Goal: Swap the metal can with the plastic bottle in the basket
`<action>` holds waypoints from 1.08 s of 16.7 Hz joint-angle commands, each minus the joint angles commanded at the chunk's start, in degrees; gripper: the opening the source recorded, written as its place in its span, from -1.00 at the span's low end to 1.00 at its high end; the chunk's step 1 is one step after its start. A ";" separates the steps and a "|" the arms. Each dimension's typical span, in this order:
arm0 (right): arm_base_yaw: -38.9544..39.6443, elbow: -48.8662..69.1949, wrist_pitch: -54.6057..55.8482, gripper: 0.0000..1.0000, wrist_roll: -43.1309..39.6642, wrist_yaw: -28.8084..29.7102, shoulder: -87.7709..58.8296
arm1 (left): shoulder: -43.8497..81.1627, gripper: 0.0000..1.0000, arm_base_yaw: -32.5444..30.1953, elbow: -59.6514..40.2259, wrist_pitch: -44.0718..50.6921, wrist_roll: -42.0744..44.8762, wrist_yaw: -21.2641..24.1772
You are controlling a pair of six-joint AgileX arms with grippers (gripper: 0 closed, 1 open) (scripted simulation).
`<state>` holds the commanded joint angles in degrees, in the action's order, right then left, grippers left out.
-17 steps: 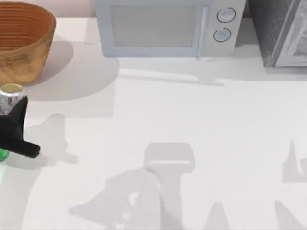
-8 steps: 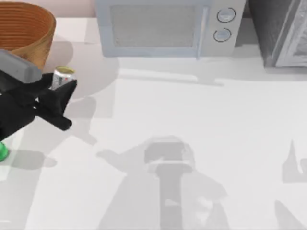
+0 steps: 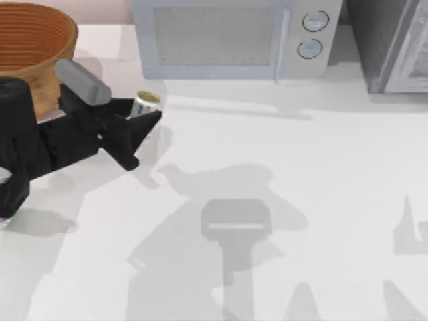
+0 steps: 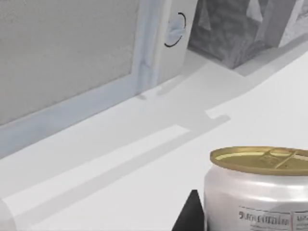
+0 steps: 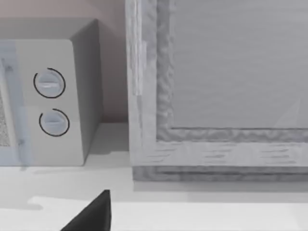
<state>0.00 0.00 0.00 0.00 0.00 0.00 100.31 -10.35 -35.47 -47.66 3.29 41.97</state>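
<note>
My left gripper [image 3: 142,120] reaches rightward above the table [image 3: 301,174], fingers closed around the metal can [image 3: 145,105], just right of the basket [image 3: 33,47] and near the microwave [image 3: 227,37].

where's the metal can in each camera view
Top view: the metal can is at the left gripper, right of the basket.
Left wrist view: gold top and white body at the lower right corner.
Right wrist view: not in it.
Shared landmark: the microwave.

You've got the basket [image 3: 33,40] in the tabletop's [image 3: 301,200] far-left corner, the metal can [image 3: 145,105] to its right, before the microwave [image 3: 231,37].
</note>
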 joint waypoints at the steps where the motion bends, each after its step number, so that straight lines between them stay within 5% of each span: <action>1: 0.00 0.00 0.00 1.00 0.00 0.00 0.00 | 2.90 -1.00 -1.15 -1.32 -1.60 -0.05 1.86; 18: 0.00 0.00 0.00 1.00 0.00 0.00 0.00 | 41.98 -1.00 -11.16 -23.61 -27.87 -2.33 24.93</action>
<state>0.00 0.00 0.00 0.00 0.00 0.00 142.28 -21.50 -59.07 -75.53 0.96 66.90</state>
